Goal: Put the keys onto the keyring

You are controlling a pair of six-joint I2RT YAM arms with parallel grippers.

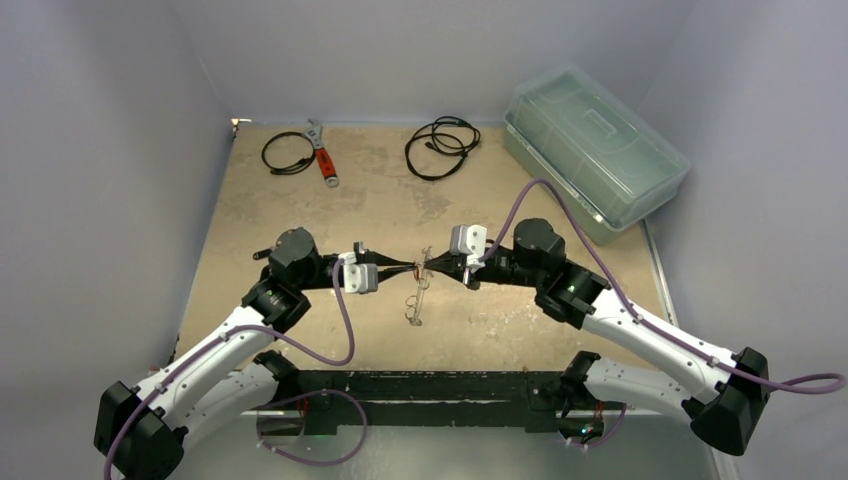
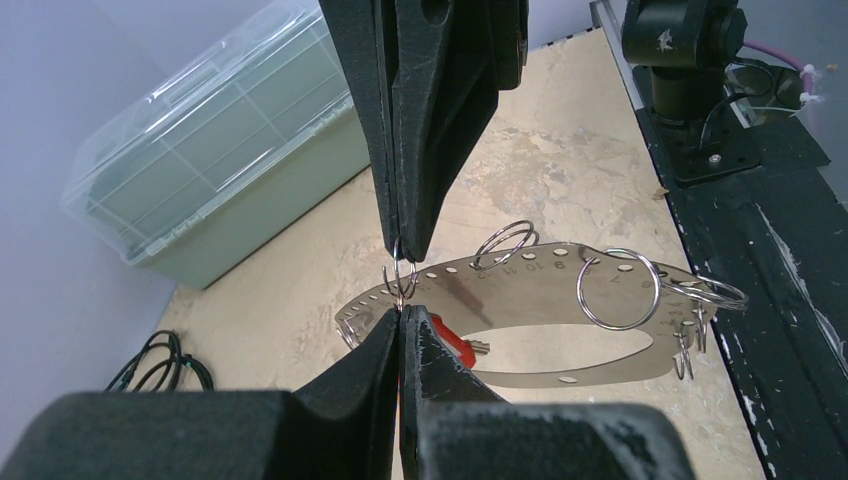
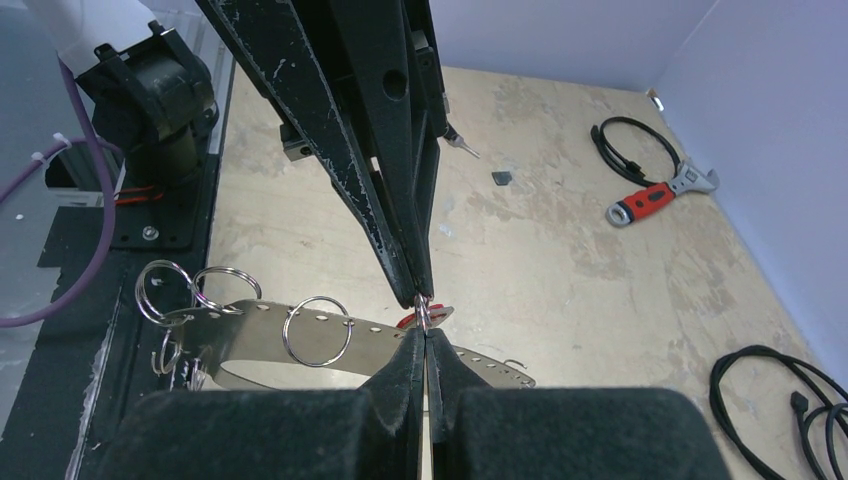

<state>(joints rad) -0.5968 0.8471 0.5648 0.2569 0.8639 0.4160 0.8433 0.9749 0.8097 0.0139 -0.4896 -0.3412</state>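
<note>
The small split ring of thin wire (image 2: 400,278) is sitting exactly between the two arms, above the middle of the surface. The left fingers (image 2: 372,352) are closed fully and are pinching it from one side. The right fingers (image 3: 400,365) are also closed fully and are pinching it from the opposite side, tip against tip, so neither arm is nearer.

This ring is passing through a hole of the keyring, a flat oval band of grey metal with punched holes (image 2: 540,268), which is carrying several larger split rings. Its long axis is running from the pinch toward the arm bases, across the line of the fingers. Whether its far end is resting on the surface, I cannot tell.

The key with the red plastic head (image 2: 455,346) is lying just beside the pinch, on the base side. I cannot tell if it is already threaded.

The pale chipboard surface (image 1: 480,320) is giving free room around the pinch. The clear plastic lidded box (image 1: 590,150), the red-handled wrench (image 1: 325,160) and the black coiled cables (image 1: 442,145) are lying well apart at the back.
</note>
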